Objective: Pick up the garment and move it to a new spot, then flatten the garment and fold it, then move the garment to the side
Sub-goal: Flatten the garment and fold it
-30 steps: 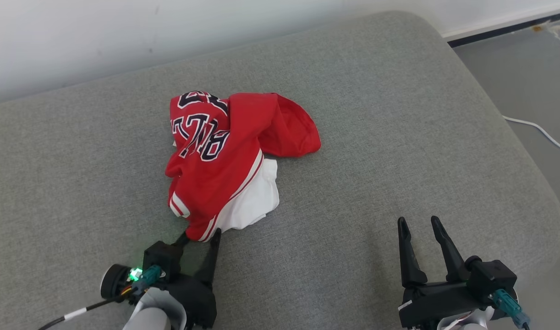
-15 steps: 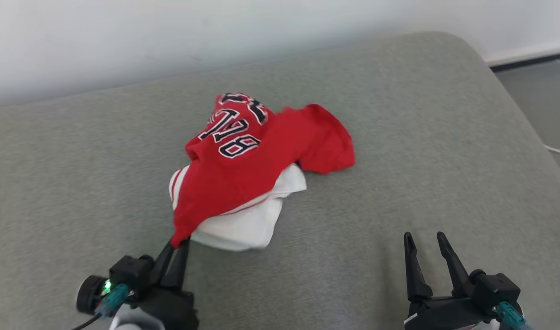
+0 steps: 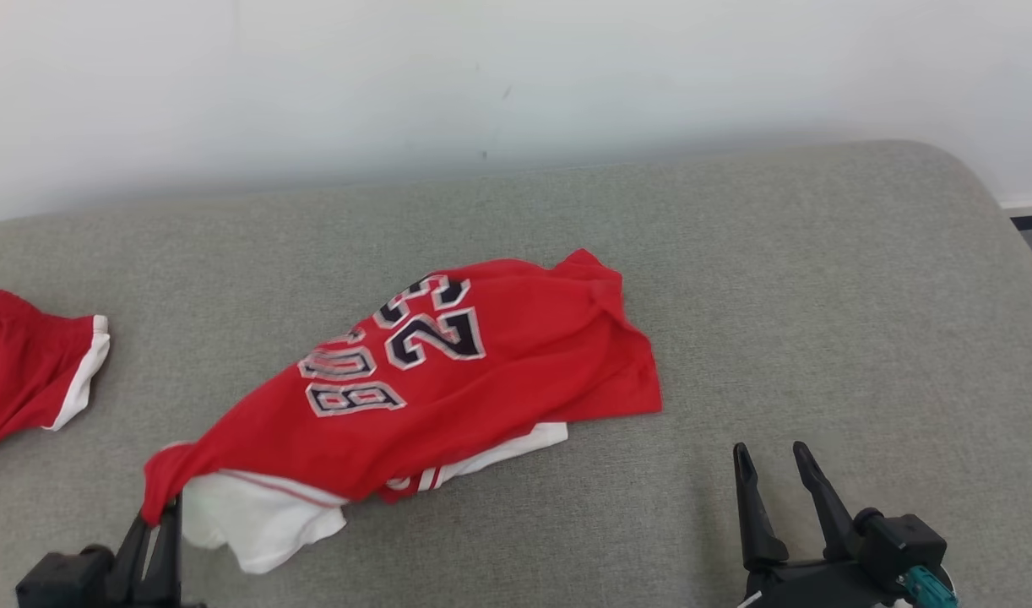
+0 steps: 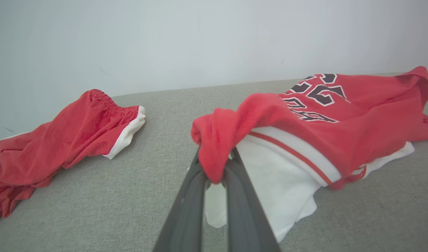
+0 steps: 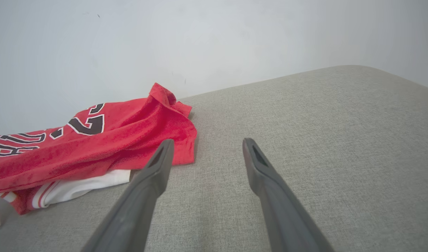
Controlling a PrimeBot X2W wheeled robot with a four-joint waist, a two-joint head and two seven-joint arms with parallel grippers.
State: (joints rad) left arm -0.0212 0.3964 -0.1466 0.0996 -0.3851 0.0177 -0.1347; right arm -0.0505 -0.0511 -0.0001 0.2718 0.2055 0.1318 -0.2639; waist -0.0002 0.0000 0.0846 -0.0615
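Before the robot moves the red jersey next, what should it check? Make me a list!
1. Left claw shut on the red jersey corner: ok.
2. Right claw open, holding nothing: ok.
3. Jersey lying flat: not ok, it is bunched, with white cloth poking out underneath.
4. Red shorts apart from the jersey: ok.
5. Bare grey cushion beside the jersey: ok.
6. Grip firm enough to hold: cannot tell.

Crumpled red mesh shorts with white trim (image 4: pixel 77 129) lie well left of the left fingers (image 4: pixel 187 203), on grey woven fabric cushion (image 3: pixel 820 295). Plain white wall (image 3: pixel 482 76) beyond them.
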